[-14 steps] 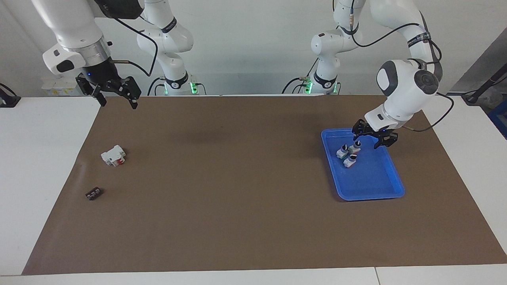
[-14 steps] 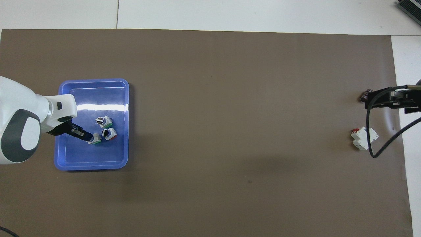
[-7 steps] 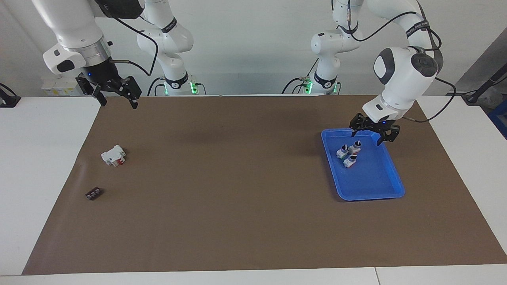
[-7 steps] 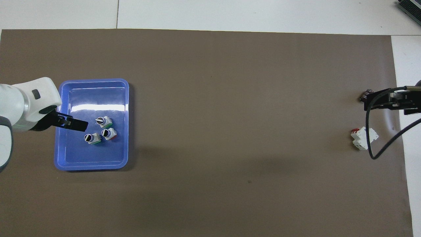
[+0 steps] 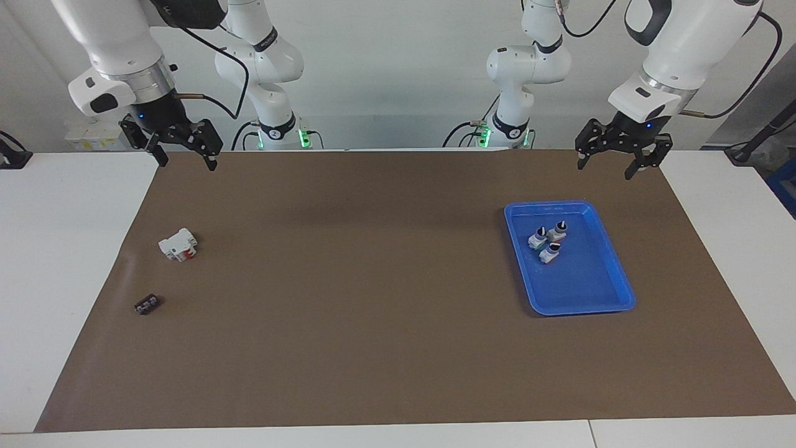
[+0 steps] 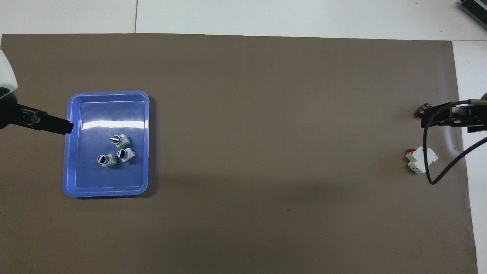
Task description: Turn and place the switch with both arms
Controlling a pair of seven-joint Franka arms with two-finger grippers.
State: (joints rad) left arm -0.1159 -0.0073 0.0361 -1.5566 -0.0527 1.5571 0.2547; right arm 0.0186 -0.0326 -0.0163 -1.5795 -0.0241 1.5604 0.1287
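Three small switches stand knob-up in the blue tray (image 5: 615, 274) (image 6: 142, 125). The one nearest the robots (image 5: 558, 231) (image 6: 106, 160) has a white body, green base and black knob. Another green one (image 5: 537, 239) (image 6: 121, 140) and a red-based one (image 5: 550, 252) (image 6: 126, 154) stand beside it. My left gripper (image 5: 606, 167) is open and empty, high over the tray's end of the mat. One of its fingers (image 6: 57, 125) shows in the overhead view. My right gripper (image 5: 186, 163) (image 6: 452, 116) waits open, raised at the right arm's end.
A white block with a red part (image 5: 178, 244) (image 6: 420, 160) lies at the right arm's end of the brown mat (image 5: 348, 298). A tiny flat black piece (image 5: 147, 304) (image 6: 421, 111) lies farther from the robots than the block.
My left gripper has lifted off the green-based switch in the tray and risen almost straight up. The switch stays standing in the tray. The right arm has not moved.
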